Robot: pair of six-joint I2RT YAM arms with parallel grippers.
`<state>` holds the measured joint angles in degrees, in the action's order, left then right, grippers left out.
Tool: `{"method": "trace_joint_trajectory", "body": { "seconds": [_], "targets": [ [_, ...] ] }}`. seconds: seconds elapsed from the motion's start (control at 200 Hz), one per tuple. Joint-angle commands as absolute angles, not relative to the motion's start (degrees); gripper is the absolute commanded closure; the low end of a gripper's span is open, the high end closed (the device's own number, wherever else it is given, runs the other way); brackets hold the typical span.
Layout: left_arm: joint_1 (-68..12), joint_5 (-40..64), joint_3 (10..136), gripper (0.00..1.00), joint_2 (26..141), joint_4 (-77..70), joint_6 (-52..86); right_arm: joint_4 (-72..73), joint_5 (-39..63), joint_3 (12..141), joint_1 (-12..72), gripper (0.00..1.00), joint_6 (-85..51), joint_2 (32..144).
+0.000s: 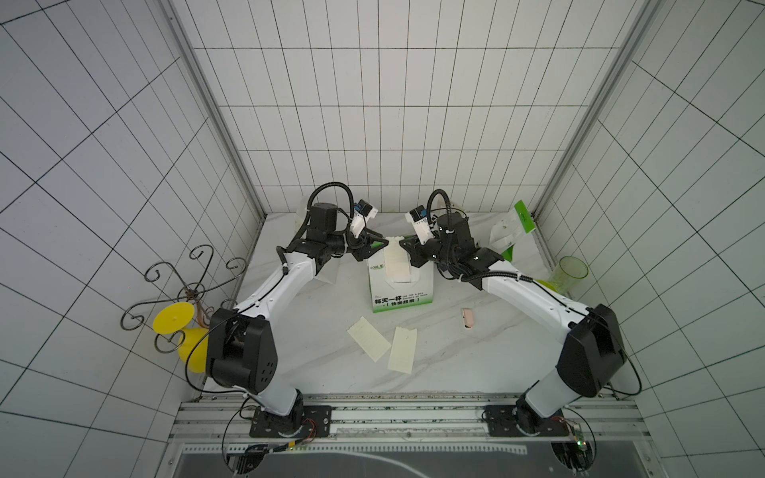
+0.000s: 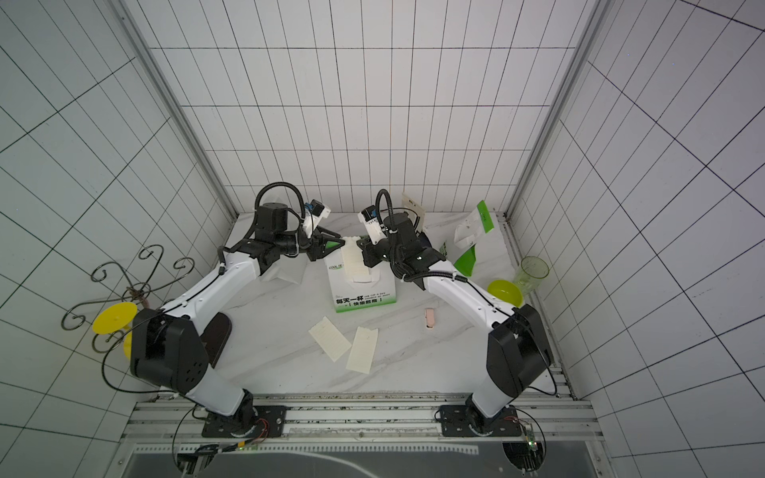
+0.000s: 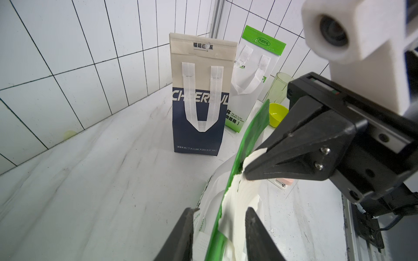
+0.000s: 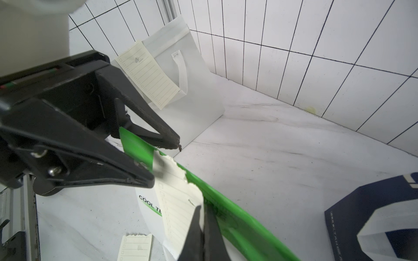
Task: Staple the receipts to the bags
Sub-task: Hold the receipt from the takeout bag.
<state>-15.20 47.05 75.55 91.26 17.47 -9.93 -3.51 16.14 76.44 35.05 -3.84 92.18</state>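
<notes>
A green-and-white bag (image 1: pixel 399 289) stands mid-table with a cream receipt (image 1: pixel 396 265) laid over its green top edge (image 4: pixel 228 212). My right gripper (image 4: pixel 203 208) is shut, pinching that receipt against the bag's top. From the opposite side my left gripper (image 3: pixel 219 210) straddles the same top edge, its jaws still apart around bag and paper. Two loose receipts (image 1: pixel 368 338) (image 1: pixel 402 349) lie flat in front of the bag. A navy bag (image 3: pixel 199 101), another green-and-white bag (image 3: pixel 255 74) and a white bag (image 4: pixel 199 85) bearing a receipt (image 4: pixel 147 74) stand at the back.
A small pink stapler (image 1: pixel 468 318) lies to the right of the centre bag. A translucent green cup (image 1: pixel 569 275) and a lime bowl (image 2: pixel 504 291) sit at the right edge. A curled metal stand with a yellow goblet (image 1: pixel 174 318) is at the left wall.
</notes>
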Motion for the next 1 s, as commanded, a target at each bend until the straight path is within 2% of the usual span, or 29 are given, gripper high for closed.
{"method": "trace_joint_trajectory", "body": {
  "seconds": [0.0,0.4,0.685,0.994],
  "targets": [
    [-15.5,46.9,76.6,0.68,91.8,17.8,-11.7,-2.3,15.3,75.9,35.6,1.00,-3.2,93.2],
    [-16.0,46.2,77.0,0.80,92.0,18.8,-12.8,-3.1,14.3,77.3,35.6,1.00,-1.8,93.8],
    [-16.1,45.7,77.3,0.79,92.2,19.3,-13.0,-5.6,12.2,79.8,35.7,1.00,0.4,94.4],
    [-16.3,45.7,77.3,0.71,92.2,19.2,-12.9,-6.3,11.7,81.7,36.4,1.00,2.0,93.8]
  ]
}}
